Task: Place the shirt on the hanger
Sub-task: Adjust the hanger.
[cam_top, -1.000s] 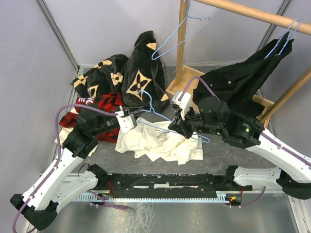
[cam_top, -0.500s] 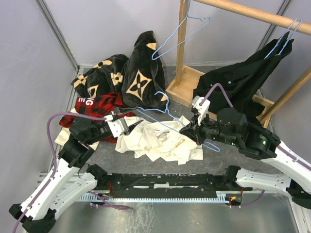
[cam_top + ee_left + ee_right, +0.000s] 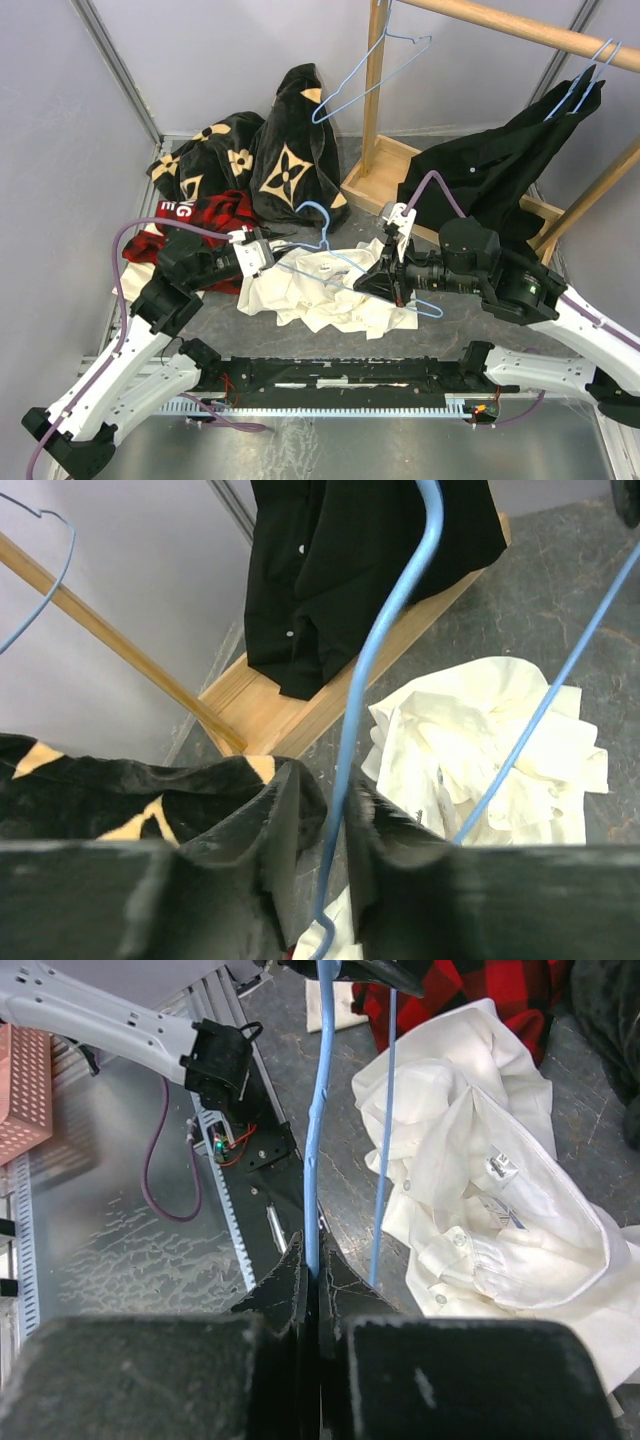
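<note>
Having swung clear a moment ago, the left fingers are back astride the hanger near its left end, not yet clenched, while the right fingers stay pinched on its wire above the shirt crumpled on the bench, which looks like a regrip with the shirt still unhung.

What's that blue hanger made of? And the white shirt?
The light-blue hanger looks like thin metal wire with a smooth painted or plastic coat: it is skinny, slightly shiny and bent into a curved hook. The white shirt looks like thin woven cloth, maybe cotton: matte, crumpled into soft folds, with small buttons.
</note>
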Robot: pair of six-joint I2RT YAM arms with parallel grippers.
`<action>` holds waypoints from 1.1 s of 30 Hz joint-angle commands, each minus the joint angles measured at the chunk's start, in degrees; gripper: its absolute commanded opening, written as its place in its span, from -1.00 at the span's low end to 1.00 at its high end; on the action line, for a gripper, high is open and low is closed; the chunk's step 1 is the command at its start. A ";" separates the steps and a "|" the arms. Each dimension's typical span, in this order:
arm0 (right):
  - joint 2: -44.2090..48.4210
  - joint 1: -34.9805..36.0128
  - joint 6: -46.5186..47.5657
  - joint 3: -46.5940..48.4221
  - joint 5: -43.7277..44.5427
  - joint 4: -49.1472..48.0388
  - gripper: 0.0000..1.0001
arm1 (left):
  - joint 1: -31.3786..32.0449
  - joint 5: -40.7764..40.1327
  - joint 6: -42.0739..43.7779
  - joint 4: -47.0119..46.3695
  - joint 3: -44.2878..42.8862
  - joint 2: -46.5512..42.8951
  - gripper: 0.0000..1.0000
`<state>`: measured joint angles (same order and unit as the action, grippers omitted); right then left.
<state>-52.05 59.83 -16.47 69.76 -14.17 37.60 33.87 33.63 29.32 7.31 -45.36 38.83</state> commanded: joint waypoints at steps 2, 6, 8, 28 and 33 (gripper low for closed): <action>1.91 -0.16 -0.81 0.71 -1.61 -5.73 -0.89 | 0.15 1.71 0.17 -0.35 -1.79 -0.53 -0.78; 1.04 -0.16 2.82 1.98 4.76 -1.81 -0.12 | 0.15 1.77 1.17 1.58 -2.60 -0.04 -0.95; 0.25 -0.16 5.25 3.43 7.86 -0.47 0.05 | 0.15 2.18 2.47 3.38 -3.22 0.56 -0.95; -8.06 -0.16 12.90 11.10 7.15 5.94 -1.00 | 0.17 1.44 6.49 11.27 -5.06 1.86 -0.70; -6.20 -0.16 8.28 8.33 15.60 6.08 -1.00 | 0.15 -0.85 -0.20 10.01 -3.52 1.16 0.43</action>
<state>-60.62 59.61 -4.45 79.50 -5.23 45.10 33.98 34.35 34.09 19.64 -49.01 41.12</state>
